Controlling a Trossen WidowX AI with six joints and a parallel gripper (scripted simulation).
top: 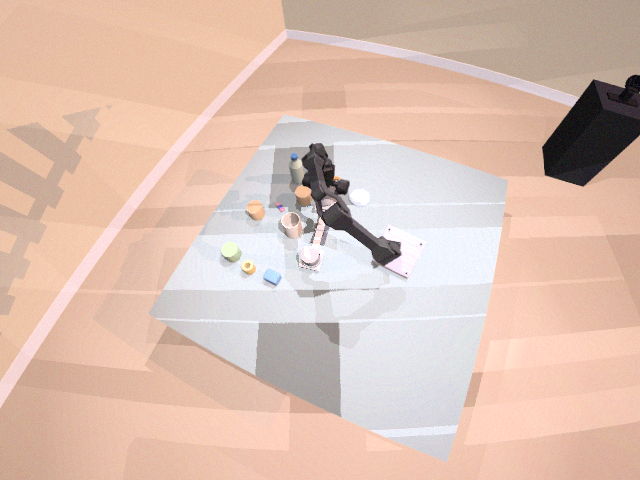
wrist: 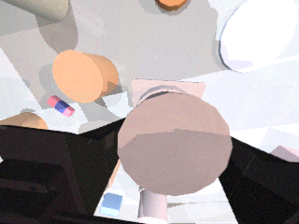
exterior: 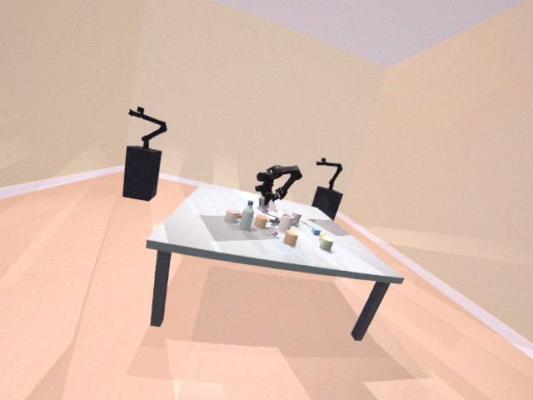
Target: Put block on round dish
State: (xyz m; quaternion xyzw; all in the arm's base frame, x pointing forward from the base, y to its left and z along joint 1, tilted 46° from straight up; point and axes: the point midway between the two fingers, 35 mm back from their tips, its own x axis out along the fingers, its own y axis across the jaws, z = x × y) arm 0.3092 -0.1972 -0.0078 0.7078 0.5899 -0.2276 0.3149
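Fingers of our gripper (wrist: 174,154) were pinching a pink cup (wrist: 175,142), dark pads pressed on either side of it. We held it raised over the balance's square end pad (wrist: 168,91), seen from the wrist. The white round dish (top: 359,196) sat on the table (top: 413,320), to the right of the arm. The other pink cup (top: 310,255) stood on the near end of the balance (top: 318,235). An orange cylinder (wrist: 84,76) lay to the left, beside a small pink-and-blue eraser (wrist: 61,105). We could see the block.
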